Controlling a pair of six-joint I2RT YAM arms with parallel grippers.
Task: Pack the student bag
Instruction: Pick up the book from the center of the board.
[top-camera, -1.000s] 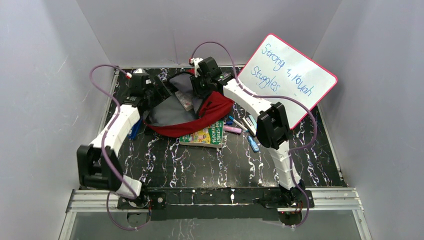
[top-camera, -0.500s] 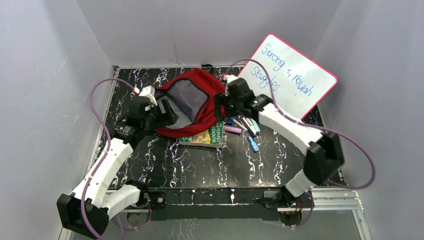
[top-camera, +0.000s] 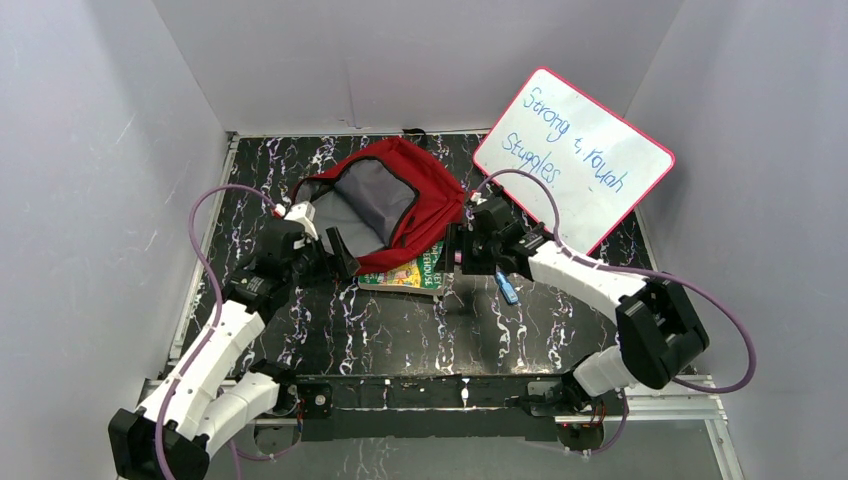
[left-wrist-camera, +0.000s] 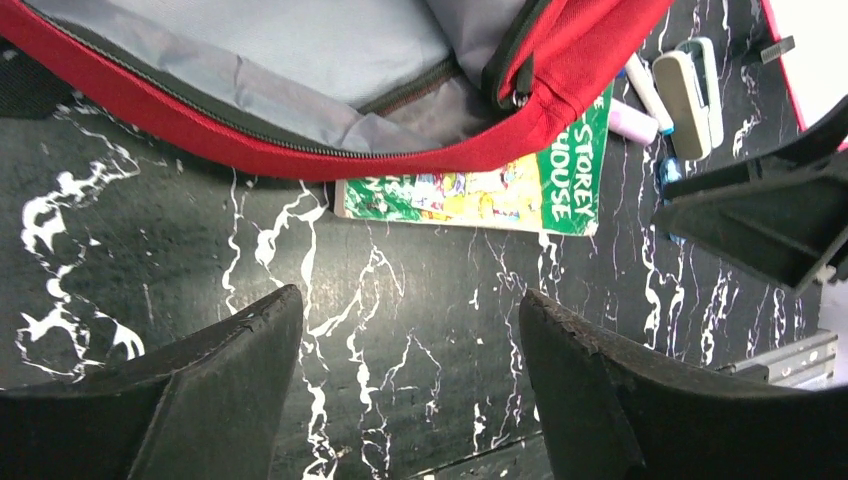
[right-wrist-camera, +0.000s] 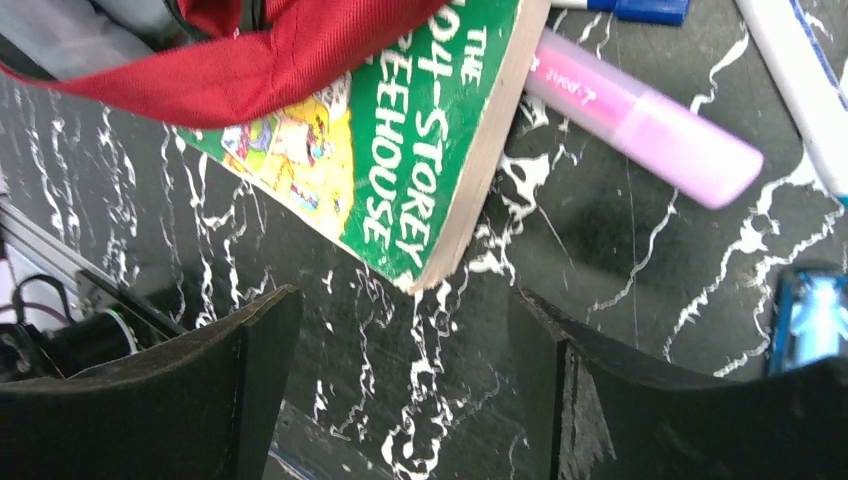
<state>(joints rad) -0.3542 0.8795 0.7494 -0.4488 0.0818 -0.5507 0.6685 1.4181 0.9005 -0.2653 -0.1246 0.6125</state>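
The student bag (top-camera: 425, 195) is seen upper centre on the table (top-camera: 400, 330), mouth gaped for loading. The left gripper (left-wrist-camera: 405, 320) and right gripper (right-wrist-camera: 400, 310) hover near its lower rim, jaws spread wide and empty, with the green book (right-wrist-camera: 400, 150) lined up ahead of the right pair.

You have pale grey walls (top-camera: 400, 60) closing three sides of the black surface (top-camera: 380, 335) with white marble veins; the light is even.

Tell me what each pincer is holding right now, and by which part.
Nothing is held: the left pincer and the right pincer both stand open and empty.
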